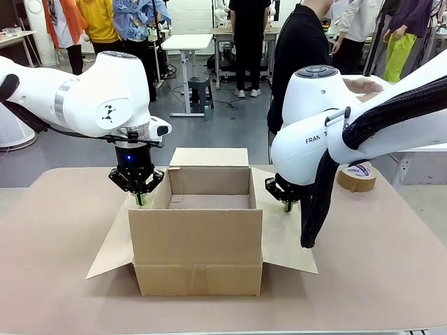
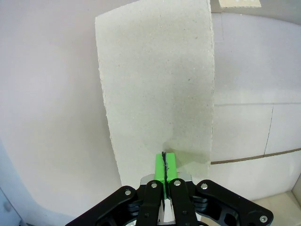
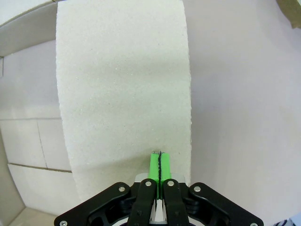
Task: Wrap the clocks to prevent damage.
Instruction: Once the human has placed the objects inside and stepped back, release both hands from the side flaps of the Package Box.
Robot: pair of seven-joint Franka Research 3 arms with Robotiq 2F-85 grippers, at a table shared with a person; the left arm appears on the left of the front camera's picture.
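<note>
A brown table is spreading across the front view, and an open cardboard box is sitting at its middle, near the robot's edge. The box's near wall is hiding part of its floor; the part that shows is looking like bare cardboard, though what is lying low inside cannot be told.

The left arm is reaching down beside the box's left wall, and the right arm is reaching down beside its right wall. The left flap and the right flap are splaying outward and sloping down to the table, while the rear flap is lying back toward the far side.

The left gripper is pointing straight down over the upper part of the left flap, its green pads pressed together with nothing between them. The right gripper is doing the same over the right flap, likewise closed and holding nothing. Each pair of tips seems to be touching its flap, but the views are not settling that.

A roll of tape is lying flat on the table, well apart from the box on the right. A person's hand is showing behind the right arm.
</note>
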